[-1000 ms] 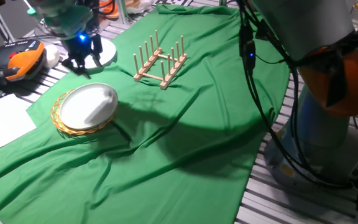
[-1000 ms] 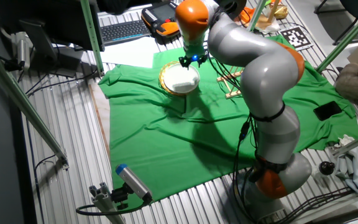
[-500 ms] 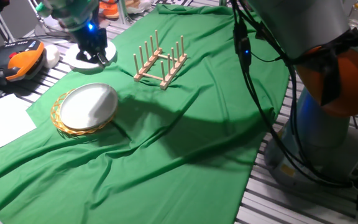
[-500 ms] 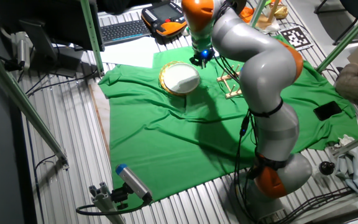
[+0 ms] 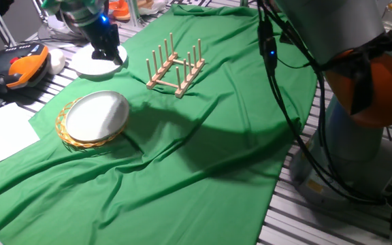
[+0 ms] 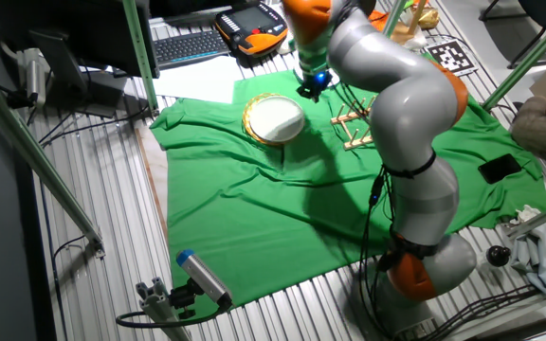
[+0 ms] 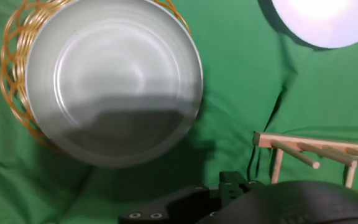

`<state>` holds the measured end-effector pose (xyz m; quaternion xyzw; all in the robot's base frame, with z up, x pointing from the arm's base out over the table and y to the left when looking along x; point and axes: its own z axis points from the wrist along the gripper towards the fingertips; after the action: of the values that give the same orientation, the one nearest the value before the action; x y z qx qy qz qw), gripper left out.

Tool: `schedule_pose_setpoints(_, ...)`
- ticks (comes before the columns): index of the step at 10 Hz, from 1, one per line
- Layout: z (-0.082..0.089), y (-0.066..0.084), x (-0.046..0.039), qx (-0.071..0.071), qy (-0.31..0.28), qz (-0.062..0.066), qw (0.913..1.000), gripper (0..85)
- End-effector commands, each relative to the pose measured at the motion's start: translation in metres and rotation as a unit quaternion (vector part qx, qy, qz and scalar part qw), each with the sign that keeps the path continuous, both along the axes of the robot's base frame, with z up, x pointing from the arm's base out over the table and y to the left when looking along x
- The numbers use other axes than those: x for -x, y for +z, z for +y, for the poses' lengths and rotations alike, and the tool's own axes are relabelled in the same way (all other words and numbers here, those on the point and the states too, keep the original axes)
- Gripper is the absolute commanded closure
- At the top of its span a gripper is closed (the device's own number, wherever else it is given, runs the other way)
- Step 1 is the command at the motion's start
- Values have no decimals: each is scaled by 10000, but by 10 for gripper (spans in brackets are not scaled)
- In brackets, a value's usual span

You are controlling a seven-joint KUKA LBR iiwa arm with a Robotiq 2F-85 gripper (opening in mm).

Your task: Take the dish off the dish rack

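The white dish (image 5: 97, 114) lies flat in a round wicker basket (image 5: 64, 133) on the green cloth; it also shows in the other fixed view (image 6: 275, 117) and fills the hand view (image 7: 114, 81). The wooden dish rack (image 5: 175, 67) stands empty to the right of the basket, and it shows in the other fixed view (image 6: 355, 129) and at the hand view's lower right (image 7: 312, 151). My gripper (image 5: 109, 56) hangs above the cloth's far left edge, behind the basket and left of the rack. It holds nothing and its fingers are shut.
A white round disc (image 5: 95, 66) lies beyond the gripper, bright in the hand view (image 7: 328, 22). An orange teach pendant (image 5: 22, 67), a keyboard (image 6: 192, 45) and white paper (image 5: 5, 136) lie left of the cloth. The robot base (image 5: 359, 143) stands at right.
My gripper has risen and moved away from the basket with the dish toward the far edge, still short of the white disc. The dish, the basket and the rack have stayed still.
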<state>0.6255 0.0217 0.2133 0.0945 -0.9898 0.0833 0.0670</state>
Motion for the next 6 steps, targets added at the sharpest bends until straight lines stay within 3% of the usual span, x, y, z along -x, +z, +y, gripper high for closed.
schedule_pose_setpoints(1,-35,24,8,-99,-11,30,9999,850)
schedule_pose_setpoints(4,-70,33,-7,-163,-115,-88,9998,850)
schedule_pose_setpoints(6,-83,14,-18,-171,-109,-32,9998,850)
